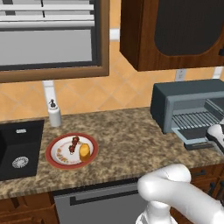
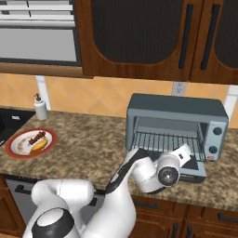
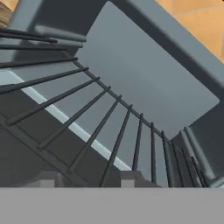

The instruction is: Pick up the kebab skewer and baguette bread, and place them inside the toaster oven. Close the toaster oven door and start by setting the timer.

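My claw (image 3: 85,178) sits at mouth of boxy grey-blue toaster oven (image 2: 176,122), tips over wire rack (image 3: 109,131), nothing between; jaw gap I cannot tell. Dark red-brown kebab skewer (image 1: 74,144) and stubby golden baguette bread (image 1: 85,151) lie on red-rimmed plate (image 1: 54,161), well left along granite counter (image 1: 127,144). Skewer axis runs diagonal.

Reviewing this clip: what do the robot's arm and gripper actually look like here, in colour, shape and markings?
The arm is glossy white, built of rounded tubular links with dark joint bands and a dark strip along one link. A round dark-centred cap closes the wrist joint. No cables or lettering can be made out. The gripper shows in the hand view as two small dark, blocky finger tips.
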